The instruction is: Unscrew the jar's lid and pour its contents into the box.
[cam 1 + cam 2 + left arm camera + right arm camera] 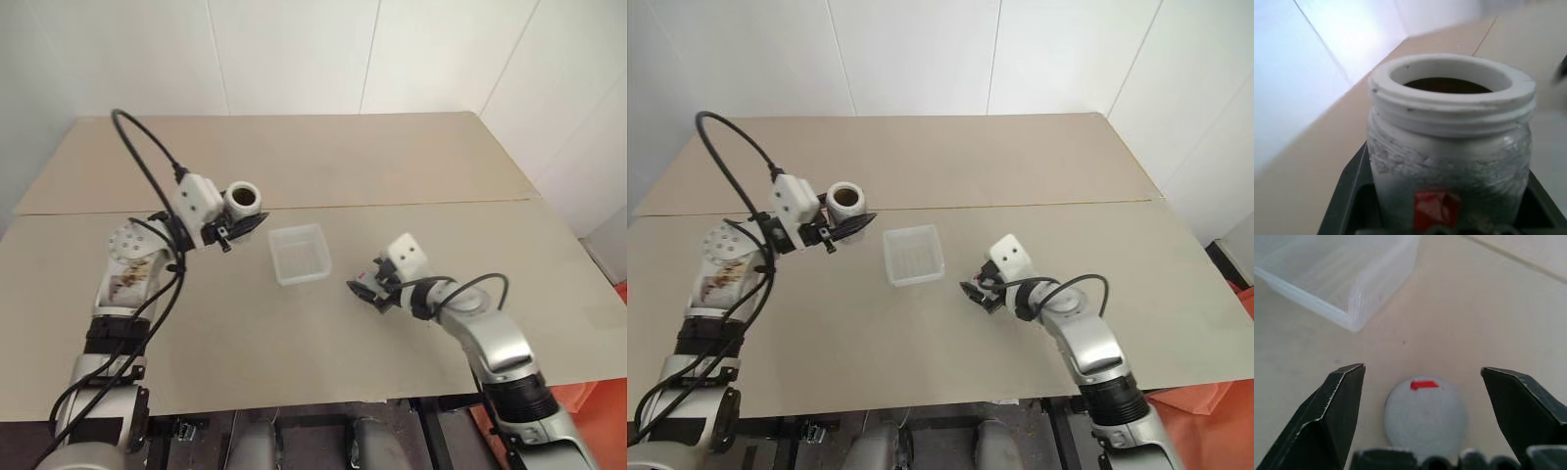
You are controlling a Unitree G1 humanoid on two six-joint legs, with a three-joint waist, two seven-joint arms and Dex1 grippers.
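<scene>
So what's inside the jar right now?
The jar is uncapped in the left hand; a dark brownish fill shows just below its mouth. How deep the fill goes is hidden by the jar's wall and label.

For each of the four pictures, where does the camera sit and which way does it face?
Left eye, right eye: on the head, facing forward and down over the table; both arms show.
Left wrist: along the left hand, shut on the open jar.
Right wrist: along the open right hand, down at the lid on the table, near the box.
Shared: the head views and the right wrist view show the box.
</scene>
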